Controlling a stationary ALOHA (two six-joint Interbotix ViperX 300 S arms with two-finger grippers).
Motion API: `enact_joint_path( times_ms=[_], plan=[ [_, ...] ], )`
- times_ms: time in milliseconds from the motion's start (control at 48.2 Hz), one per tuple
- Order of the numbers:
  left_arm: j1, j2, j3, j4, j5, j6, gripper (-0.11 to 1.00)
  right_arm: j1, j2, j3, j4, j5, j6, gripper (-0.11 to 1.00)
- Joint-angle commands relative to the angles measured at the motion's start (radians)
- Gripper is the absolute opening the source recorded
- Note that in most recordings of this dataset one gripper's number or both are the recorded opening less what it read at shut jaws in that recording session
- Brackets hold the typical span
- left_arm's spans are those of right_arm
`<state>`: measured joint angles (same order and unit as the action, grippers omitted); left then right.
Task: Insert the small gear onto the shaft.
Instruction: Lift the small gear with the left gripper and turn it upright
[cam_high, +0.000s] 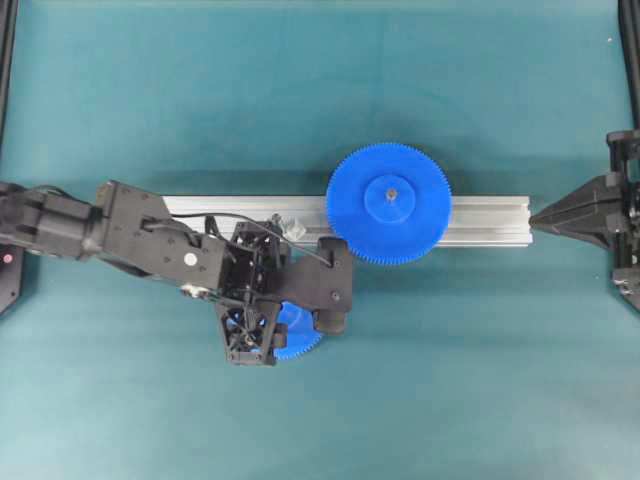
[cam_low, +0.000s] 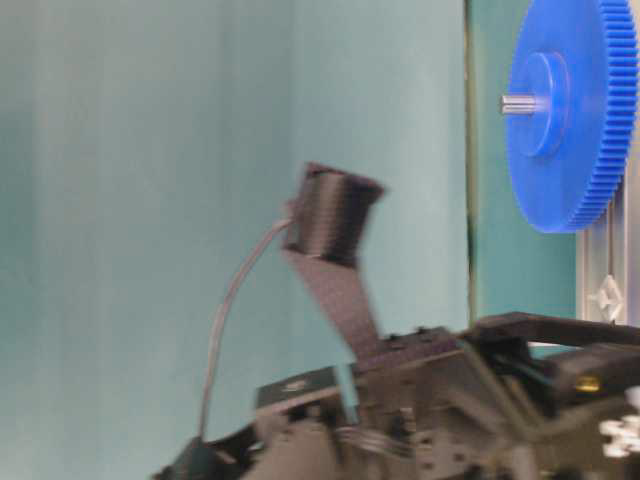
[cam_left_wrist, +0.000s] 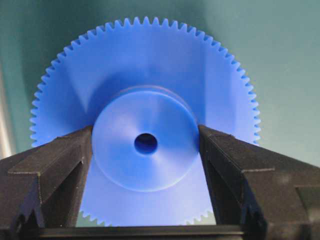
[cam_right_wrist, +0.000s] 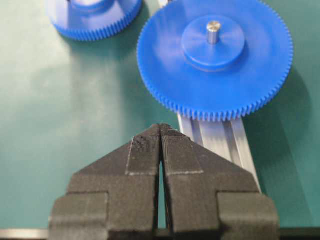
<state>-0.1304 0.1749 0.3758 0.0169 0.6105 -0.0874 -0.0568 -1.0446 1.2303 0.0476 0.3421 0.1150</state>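
Left claw (cam_left_wrist: 145, 145): spread around the raised hub of the small gear (cam_left_wrist: 145, 100), one finger at 9 o'clock and one at 3 o'clock of the hub, both against its side.
Small gear: blue, held by the left claw just off the desk (cam_high: 450, 380), hub up, centre hole open; in the overhead view it lies at 7 o'clock of the larger gear (cam_high: 389, 203), just below the rail (cam_high: 480, 220), mostly hidden by the left arm.
Larger gear: seated on its own pin (cam_right_wrist: 213, 30) on the aluminium rail.
Shaft: cannot be told with certainty; small silvery pieces (cam_high: 292, 228) show on the rail beside the left wrist.
Right claw (cam_right_wrist: 160, 131): pressed together, holding nothing, at the rail's right end.
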Motion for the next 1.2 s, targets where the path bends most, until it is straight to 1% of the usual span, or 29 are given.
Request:
enact_joint_path(
  times_ms=[0,228,311,602,727,893,1038,1184],
  plan=[
    [-0.005,-0.066,-0.041,0.002,0.012,0.002,0.69,-0.002,0.000,-0.011,0.002,-0.005,0.012,0.01],
    [-0.003,-0.098,-0.069,0.002,0.132,0.008,0.69,-0.002,-0.014,-0.014,0.002,0.006,0.012,0.01],
    [-0.003,-0.115,-0.084,0.009,0.167,0.012,0.69,-0.002,-0.017,-0.014,0.000,0.006,0.012,0.01],
    [0.034,-0.140,-0.170,0.009,0.281,0.057,0.69,-0.002,-0.017,-0.012,0.000,0.005,0.012,0.01],
    [0.057,-0.147,-0.201,0.009,0.333,0.095,0.69,-0.002,-0.017,-0.011,0.000,0.003,0.012,0.01],
    [0.092,-0.164,-0.224,0.009,0.353,0.135,0.69,-0.002,-0.017,-0.011,0.002,0.006,0.012,0.01],
    [0.121,-0.189,-0.235,0.009,0.357,0.140,0.69,-0.002,-0.017,-0.012,0.000,0.006,0.012,0.01],
    [0.138,-0.218,-0.272,0.011,0.396,0.141,0.69,-0.002,-0.017,-0.014,0.002,0.006,0.012,0.01]
  ],
)
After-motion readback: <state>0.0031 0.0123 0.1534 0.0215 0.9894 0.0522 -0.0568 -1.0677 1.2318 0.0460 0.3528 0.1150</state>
